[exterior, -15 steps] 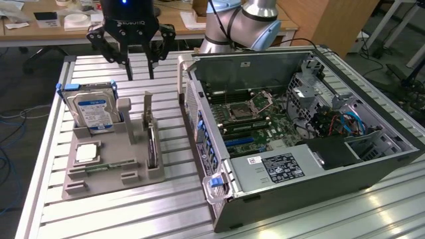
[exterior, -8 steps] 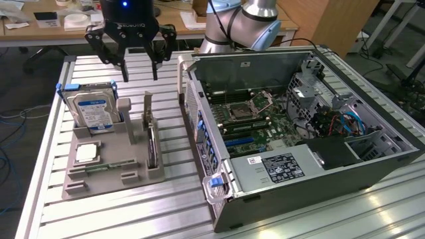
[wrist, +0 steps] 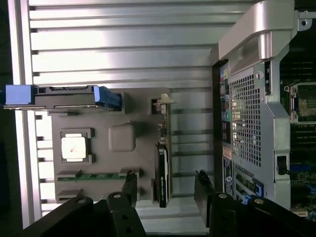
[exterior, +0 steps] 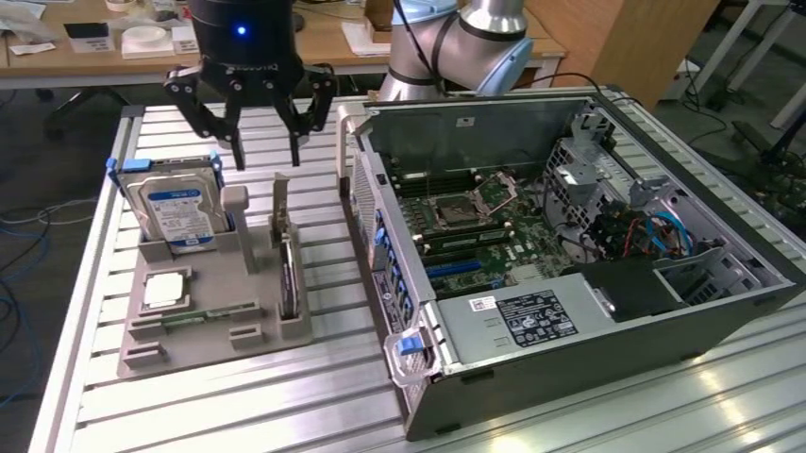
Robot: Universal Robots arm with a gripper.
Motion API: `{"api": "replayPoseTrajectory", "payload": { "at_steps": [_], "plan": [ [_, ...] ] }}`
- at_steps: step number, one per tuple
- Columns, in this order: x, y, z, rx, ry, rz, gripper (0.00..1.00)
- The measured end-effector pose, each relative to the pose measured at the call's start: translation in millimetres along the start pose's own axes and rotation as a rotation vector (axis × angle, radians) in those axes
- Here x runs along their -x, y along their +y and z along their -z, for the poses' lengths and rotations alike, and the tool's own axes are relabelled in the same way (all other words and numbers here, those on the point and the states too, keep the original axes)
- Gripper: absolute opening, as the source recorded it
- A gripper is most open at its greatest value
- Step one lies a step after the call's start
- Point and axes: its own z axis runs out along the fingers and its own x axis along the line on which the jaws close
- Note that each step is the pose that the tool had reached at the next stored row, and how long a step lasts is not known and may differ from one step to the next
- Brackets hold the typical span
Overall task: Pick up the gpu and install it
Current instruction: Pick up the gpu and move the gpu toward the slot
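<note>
The gpu (exterior: 289,253) stands on its edge in a slot of the grey holder tray (exterior: 214,283), a thin card with a dark heatsink. In the wrist view the gpu (wrist: 163,165) is seen edge-on. My gripper (exterior: 267,160) hangs open well above the card, touching nothing. Seen from the wrist, the gripper (wrist: 165,190) has one black finger on each side of the card's line, with a wide gap between them. The open computer case (exterior: 567,245) lies to the exterior view's right of the tray, its motherboard (exterior: 473,222) exposed.
The tray also holds an upright hard drive (exterior: 176,212) with a blue-white label, a CPU (exterior: 164,291) and a memory stick (exterior: 189,321). All of it sits on a ribbed aluminium table (exterior: 252,406). A desk with clutter stands behind.
</note>
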Motion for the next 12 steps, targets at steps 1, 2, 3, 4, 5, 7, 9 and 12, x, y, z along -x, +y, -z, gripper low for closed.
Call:
{"api": "replayPoseTrajectory", "payload": {
  "at_steps": [1, 2, 3, 4, 5, 7, 9, 12],
  "plan": [
    [0.2, -0.1, -1.8, -0.0001, 0.001, 0.0, 0.59],
    [0.3, -0.2, -3.6, -0.0001, 0.0016, 0.0, 0.59],
    [0.6, -0.3, -5.5, -0.0001, 0.002, 0.0, 0.59],
    [0.8, -0.3, -7.4, -0.0001, 0.0025, 0.0, 0.59],
    [0.9, -0.4, -9.2, -0.0001, 0.0029, 0.0, 0.59],
    [0.9, -0.7, -12.8, -0.0002, 0.0039, 0.0, 0.59],
    [1.0, -2.1, -16.2, -0.0003, 0.0049, 0.001, 0.59],
    [1.2, -6.8, -21.5, -0.0003, 0.0071, 0.003, 0.59]
  ]
}}
